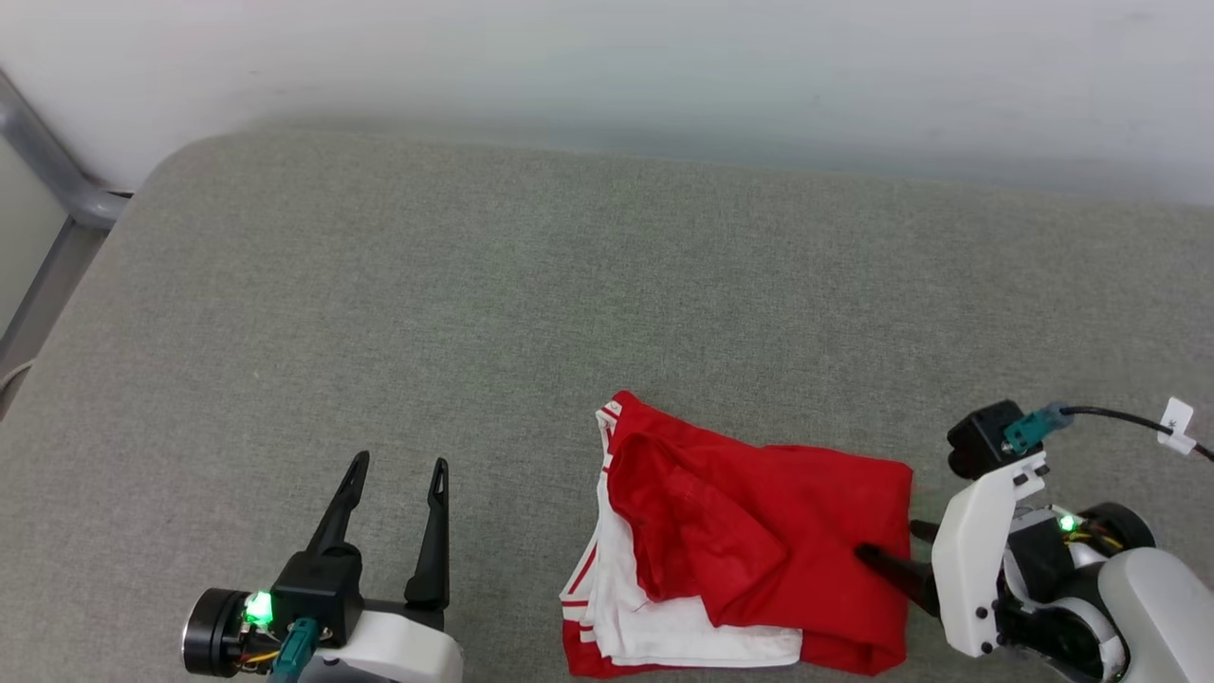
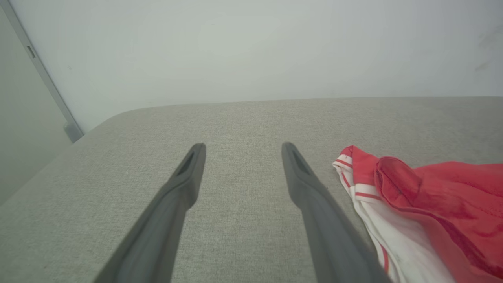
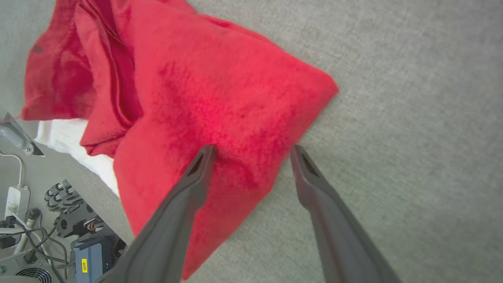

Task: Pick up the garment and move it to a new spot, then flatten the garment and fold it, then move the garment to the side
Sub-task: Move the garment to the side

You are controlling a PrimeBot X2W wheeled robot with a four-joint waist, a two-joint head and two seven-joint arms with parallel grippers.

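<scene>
— Lying where is the red sports-jersey garment with white sleeves and red-and-white striped trim [image 1: 749, 550] seen?

— It is seen folded into a loose bundle on the grey woven cushioned surface [image 1: 379, 285], near its front edge and right of centre in the head view. White sleeve cloth is shown under the red layer on the bundle's left side.

— How is the right gripper [image 1: 890, 538] held?

— It is spread wide, and nothing is grasped. One dark finger is laid over the garment's right border; the other is set just beside the red edge, above the grey fabric.

— And the left gripper [image 1: 399, 465]?

— It is likewise opened and empty. It is set apart from the garment, to its left, with the fingers pointed toward the pale wall [image 2: 251, 47].
</scene>
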